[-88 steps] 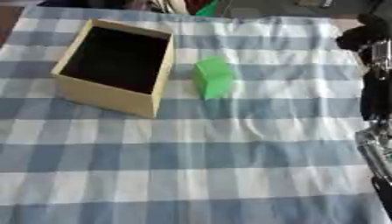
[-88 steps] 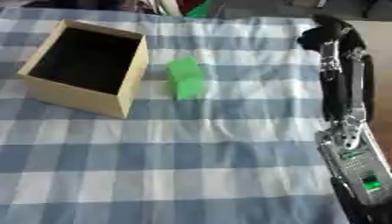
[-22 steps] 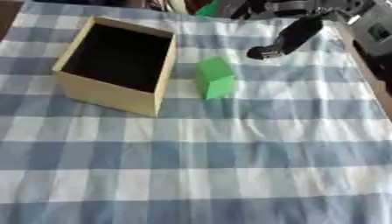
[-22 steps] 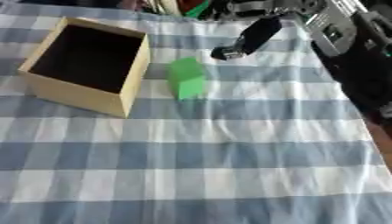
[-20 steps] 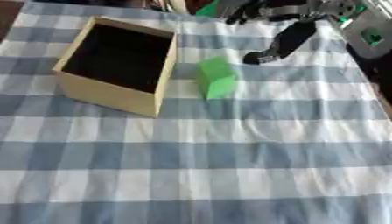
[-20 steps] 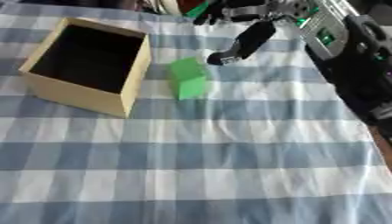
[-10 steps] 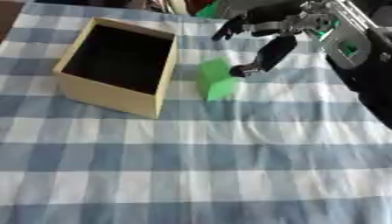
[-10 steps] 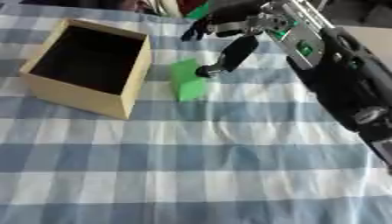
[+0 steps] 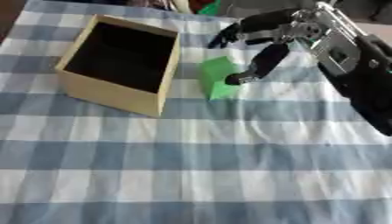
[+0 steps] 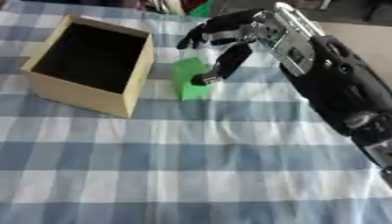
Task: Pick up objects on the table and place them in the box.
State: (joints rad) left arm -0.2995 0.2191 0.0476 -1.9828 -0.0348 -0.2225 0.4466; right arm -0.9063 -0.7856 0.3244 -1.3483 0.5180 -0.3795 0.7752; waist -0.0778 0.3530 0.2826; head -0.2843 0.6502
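Observation:
A green block [image 9: 217,79] lies on the blue-and-white checked cloth just right of an open tan box [image 9: 121,64] with a dark inside. My right hand [image 9: 266,34] reaches in from the upper right and hangs over the block, open. Its fingers [image 9: 236,30] spread above the block's far side and its thumb [image 9: 260,64] points down at the block's right edge, touching or nearly touching it. The block rests on the cloth. My left hand shows in neither view.
My black right forearm [image 10: 333,78] crosses the right side of the table. Some red and green things [image 9: 205,6] sit at the far edge behind the box. The checked cloth [image 9: 191,166] spreads wide in front.
My right hand has come down and leftward from the upper right until it spreads over the green block. The block and box have stayed where they were.

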